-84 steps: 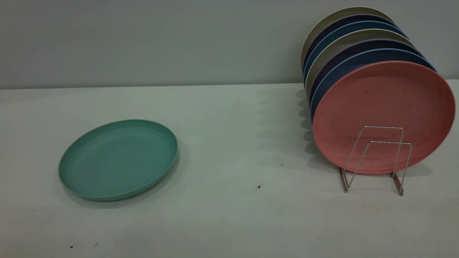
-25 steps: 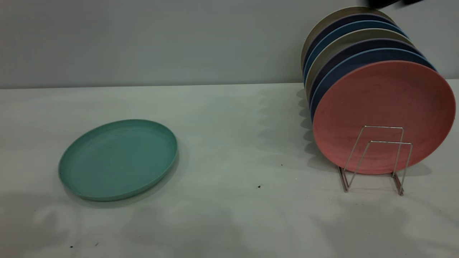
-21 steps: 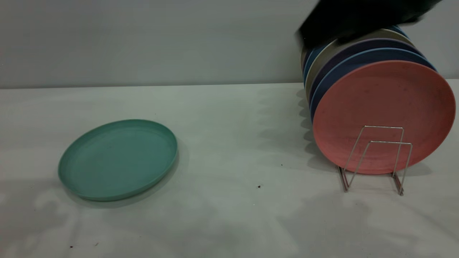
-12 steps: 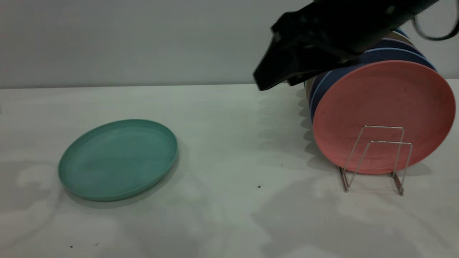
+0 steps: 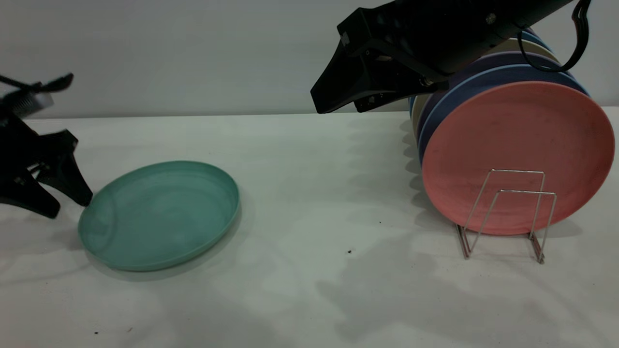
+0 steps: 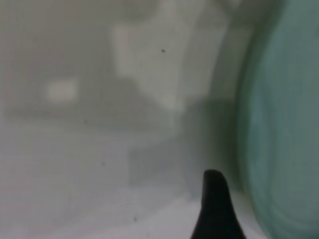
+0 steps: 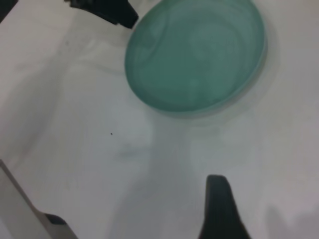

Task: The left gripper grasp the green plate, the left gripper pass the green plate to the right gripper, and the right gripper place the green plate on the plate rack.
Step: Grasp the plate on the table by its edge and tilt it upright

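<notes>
Exterior view: your green plate [image 5: 159,215] lies flat, face up; left gripper [image 5: 67,200] spread, empty, beside its rim; right gripper's [image 5: 333,104] opening unclear.

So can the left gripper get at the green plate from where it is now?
Probably yes. The left gripper is open just beside the green plate, which lies flat on the table with nothing between them and its near rim exposed.

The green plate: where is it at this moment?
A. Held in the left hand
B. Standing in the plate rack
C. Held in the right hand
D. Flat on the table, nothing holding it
D: the green plate lies flat on the table; the left hand is just beside its rim, open.
</notes>
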Available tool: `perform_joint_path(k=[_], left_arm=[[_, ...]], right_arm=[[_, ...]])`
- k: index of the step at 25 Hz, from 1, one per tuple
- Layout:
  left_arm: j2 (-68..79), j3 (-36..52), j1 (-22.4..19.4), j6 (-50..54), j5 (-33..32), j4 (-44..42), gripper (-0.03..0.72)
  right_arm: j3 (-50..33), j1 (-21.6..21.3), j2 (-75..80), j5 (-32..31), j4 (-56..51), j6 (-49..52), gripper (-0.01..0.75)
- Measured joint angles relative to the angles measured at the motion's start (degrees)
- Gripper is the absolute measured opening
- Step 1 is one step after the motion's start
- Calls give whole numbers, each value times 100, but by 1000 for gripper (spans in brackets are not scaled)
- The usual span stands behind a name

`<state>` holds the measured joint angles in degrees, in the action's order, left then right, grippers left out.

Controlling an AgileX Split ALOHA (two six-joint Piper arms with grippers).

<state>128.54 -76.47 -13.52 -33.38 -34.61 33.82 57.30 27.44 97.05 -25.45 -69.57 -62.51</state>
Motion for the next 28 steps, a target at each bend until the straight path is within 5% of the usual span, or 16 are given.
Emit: perform_joint_path(k=[14,24,28], left_arm=[[514,-20,299,-116,496,231,502],[546,-35,304,-116,617,257,260],[546,-35,304,-116,671,269,224]], right_arm=[[0,0,0,-6,-47,0,508],[0,0,58,-7,-78,0,508],[0,0,58,-7,-78,0,508]])
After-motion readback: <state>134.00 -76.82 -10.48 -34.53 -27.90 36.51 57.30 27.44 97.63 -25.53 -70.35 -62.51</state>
